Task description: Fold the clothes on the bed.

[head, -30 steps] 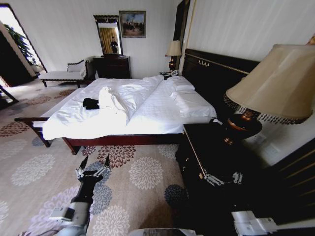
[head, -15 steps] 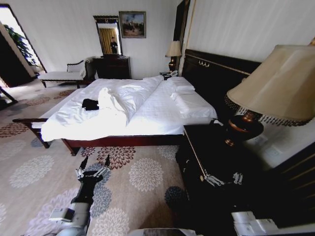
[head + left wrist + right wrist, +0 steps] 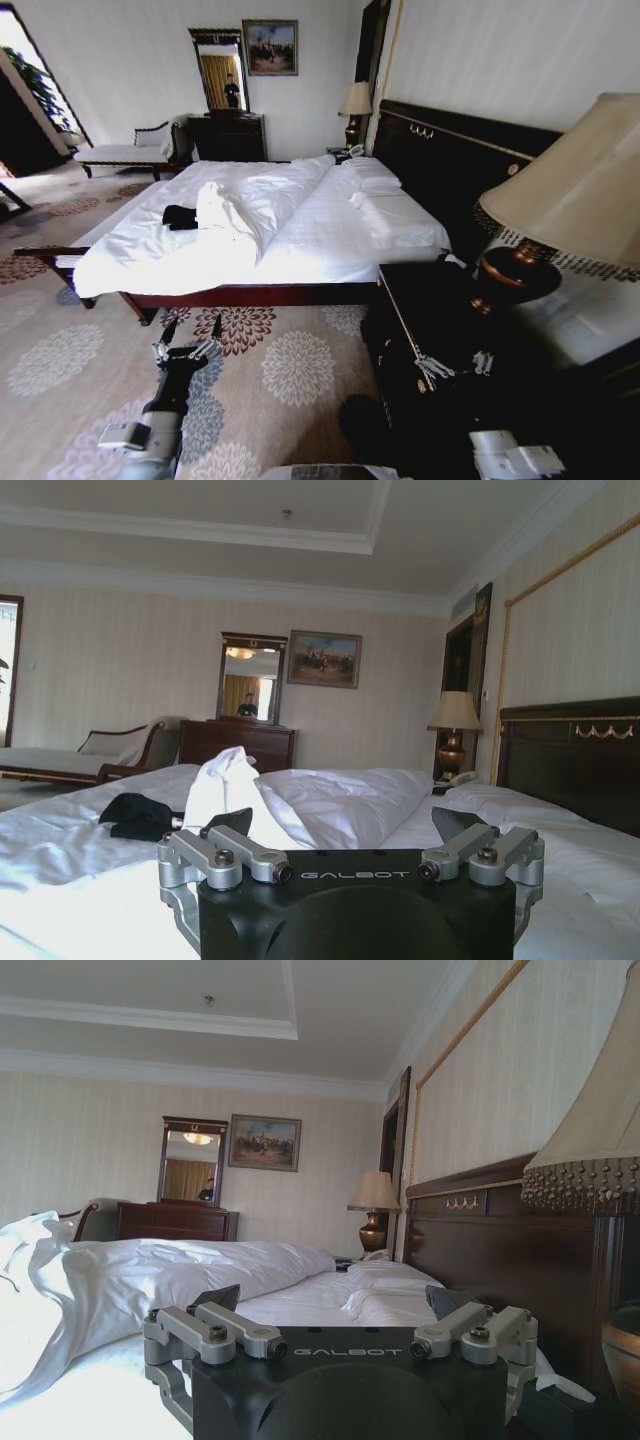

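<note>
**Occluded and indeterminate items**

The clothes [image 3: 181, 216] appear as a small dark heap on the bed [image 3: 320, 225]; the lettering and garment shape are too small to read. In the left wrist view the white duvet [image 3: 225, 790] covers one edge of the heap. The lamp shade [image 3: 575, 190] is cut by the head view's right edge. The right pincer [image 3: 452, 365] sits against a dark nightstand [image 3: 430, 300], so its outline is difficult to resolve there.

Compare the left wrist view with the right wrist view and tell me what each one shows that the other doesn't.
Left wrist view: the black T-shirt lying crumpled on the bed, and the open left gripper. Right wrist view: the near lamp shade and the open right gripper. Both: the bunched white duvet, dark headboard, mirror and painting.
</note>
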